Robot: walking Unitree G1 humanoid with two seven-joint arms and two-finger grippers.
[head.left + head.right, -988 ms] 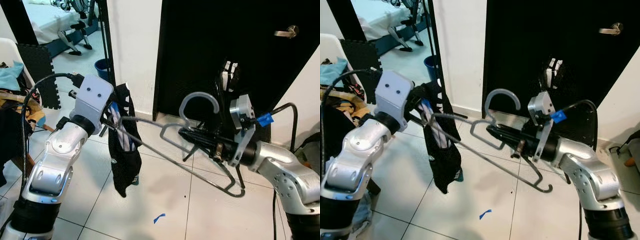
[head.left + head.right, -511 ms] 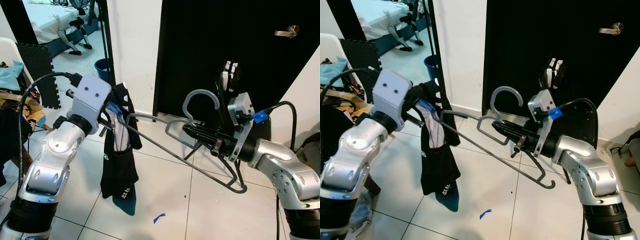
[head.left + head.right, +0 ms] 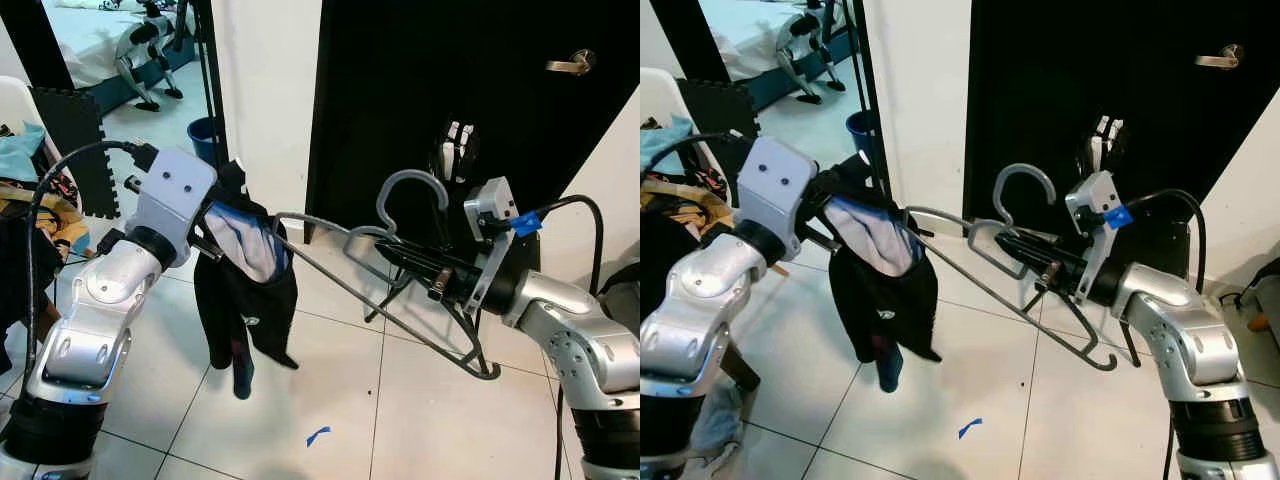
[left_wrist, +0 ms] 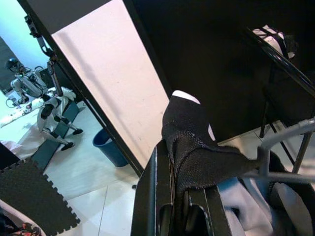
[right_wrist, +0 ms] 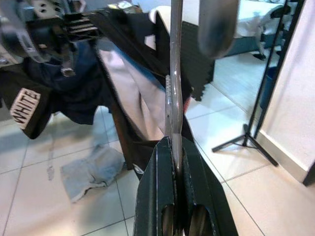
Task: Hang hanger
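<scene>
A grey plastic hanger (image 3: 345, 277) slants across the middle, hook (image 3: 411, 187) upward. My right gripper (image 3: 398, 257) is shut on it just below the hook; in the right wrist view the hanger's rod (image 5: 175, 93) runs up from between the fingers (image 5: 156, 196). A black garment (image 3: 246, 305) with a white and blue lining hangs from my left gripper, with the hanger's left end only at its open edge. My left gripper (image 3: 214, 236) is shut on the garment's upper edge; black cloth (image 4: 197, 155) covers its fingers (image 4: 158, 191) in the left wrist view.
A black door (image 3: 400, 80) with a metal handle (image 3: 568, 64) stands behind, with a dark stand (image 3: 455, 160) in front of it. A blue bucket (image 3: 203, 134) and a pile of clothes (image 3: 25, 190) are at the left. Blue tape (image 3: 318, 436) lies on the white tiles.
The garment, which hung long and narrow from my left gripper, is now spread wider, and the hanger's left end has drawn back towards its right edge. The hanger has risen slightly and shifted right.
</scene>
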